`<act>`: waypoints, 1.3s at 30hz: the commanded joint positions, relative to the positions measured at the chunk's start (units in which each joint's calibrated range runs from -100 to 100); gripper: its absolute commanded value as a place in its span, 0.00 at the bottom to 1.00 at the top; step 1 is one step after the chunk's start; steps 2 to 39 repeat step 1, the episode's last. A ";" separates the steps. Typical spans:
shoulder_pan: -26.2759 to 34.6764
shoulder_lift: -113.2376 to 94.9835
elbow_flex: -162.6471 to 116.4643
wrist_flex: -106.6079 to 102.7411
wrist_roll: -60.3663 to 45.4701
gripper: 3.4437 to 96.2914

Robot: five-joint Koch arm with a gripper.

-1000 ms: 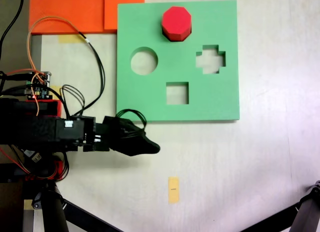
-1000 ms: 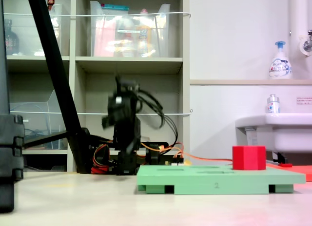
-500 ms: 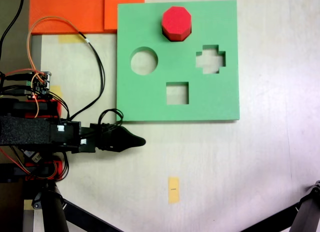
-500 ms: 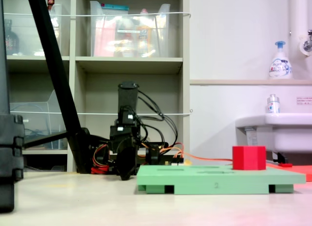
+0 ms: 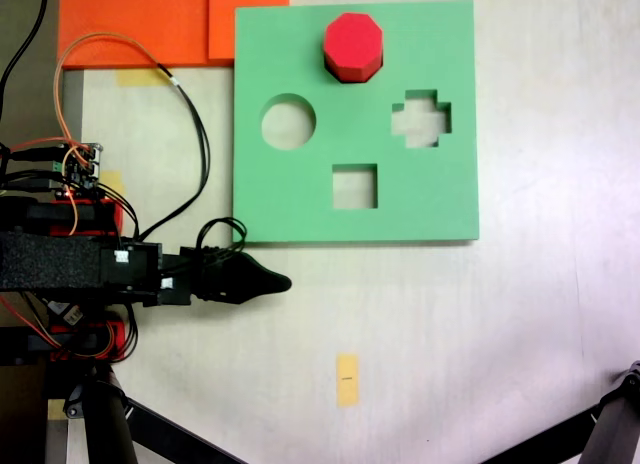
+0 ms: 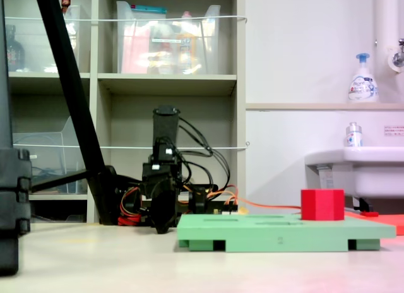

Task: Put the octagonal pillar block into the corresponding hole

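Octagonal pillar block [image 5: 352, 46] sits upright on the green foam board [image 5: 300, 199], near the board's top edge in the first exterior view, standing proud of the surface in the second exterior view. Can't make out any octagonal cutout anywhere, so probably parked right in or over the corresponding hole, hidden under it.

Going near to far from the arm: gripper [image 5: 268, 282] first, low beside the board's lower left corner in the first exterior view, off the foam, fingers drawn together to a point, nothing held. Then square cutout [image 5: 354, 186], round cutout [image 5: 288, 122], cross-shaped cutout [image 5: 421, 118], then the red block, well apart from the gripper.

Looks like the insert step is basically finished, arm parked. Next move, if any: checking the seat, maybe pressing the block down flush.
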 commanded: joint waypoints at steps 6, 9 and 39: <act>0.00 -0.55 -1.08 -5.50 -0.29 0.49; 0.00 -0.55 -1.08 -5.50 -0.29 0.49; 0.00 -0.55 -1.08 -5.50 -0.29 0.49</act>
